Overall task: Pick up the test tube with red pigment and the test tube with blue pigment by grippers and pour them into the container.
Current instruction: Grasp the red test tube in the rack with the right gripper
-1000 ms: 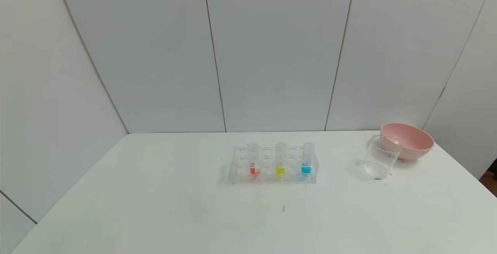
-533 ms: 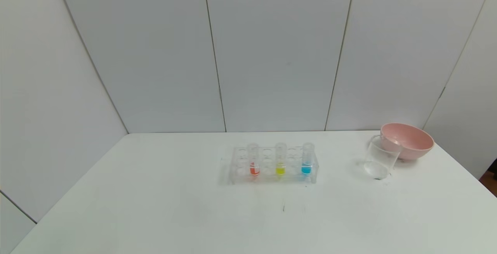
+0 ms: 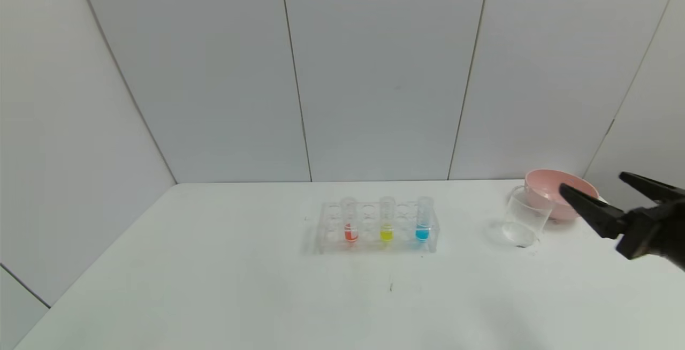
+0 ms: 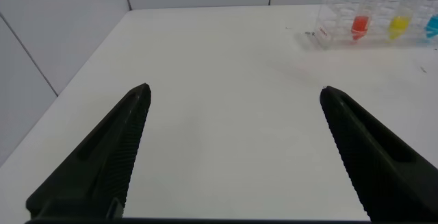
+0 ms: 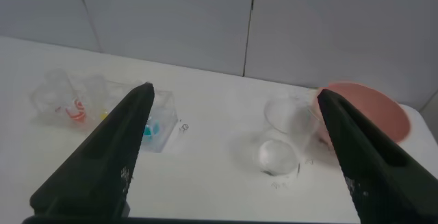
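Observation:
A clear rack (image 3: 377,228) stands mid-table holding three tubes. The test tube with red pigment (image 3: 350,220) is at its left, the test tube with blue pigment (image 3: 423,219) at its right, a yellow one between. A clear beaker, the container (image 3: 524,217), stands to the right. My right gripper (image 3: 593,185) is open and empty at the right edge, just right of the beaker; its wrist view shows the beaker (image 5: 286,136) and the blue tube (image 5: 151,129). My left gripper (image 4: 233,92) is open and empty over bare table, out of the head view; the red tube (image 4: 360,24) is far off.
A pink bowl (image 3: 563,191) sits behind the beaker at the back right, partly behind my right gripper's finger. The white table (image 3: 214,286) ends at grey wall panels at the back. A small dark speck lies in front of the rack.
My right gripper has come into the head view from the right edge, open, near the beaker and bowl. The rack, tubes, beaker and bowl have not moved.

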